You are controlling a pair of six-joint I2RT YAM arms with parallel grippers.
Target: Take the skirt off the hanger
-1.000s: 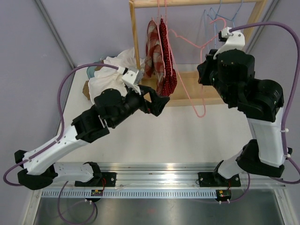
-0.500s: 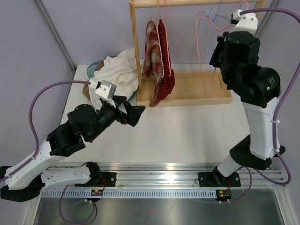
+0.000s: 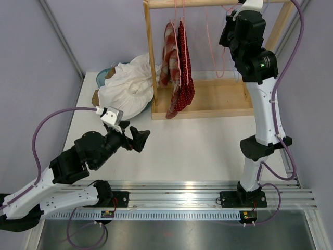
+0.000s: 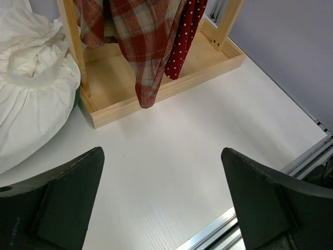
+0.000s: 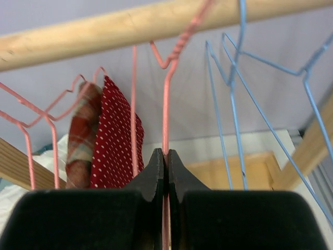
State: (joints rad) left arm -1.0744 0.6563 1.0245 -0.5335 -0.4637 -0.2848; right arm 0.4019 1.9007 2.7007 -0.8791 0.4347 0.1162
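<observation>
Right pincer [image 5: 165, 156]: closed – fingertips pinched together on the wire of a pink hanger [image 5: 166, 104], just below the rail [image 5: 104, 31].
Left pincer [image 4: 161, 156]: wide open, nothing between its fingers, well above the table [image 4: 250, 104].
Plaid skirt [image 4: 140, 41]: hanging from the rail, ahead of and above the left pincer, hem dangling past the near edge of the rack base [image 4: 218, 57]. In the right wrist view it is to that pincer's left, on another pink wire.
Dotted skirt [image 4: 182, 41]: touching the plaid one, on its right as seen from the left pincer – between the plaid one and the right pincer.
Task's skirt: which of the two is meant, I cannot tell.
Blue hangers [image 5: 231, 104]: on the rail, just right of the right pincer.
White cloth [image 4: 31, 94]: heaped on the table, ahead-left of the left pincer, against the rack's post.
</observation>
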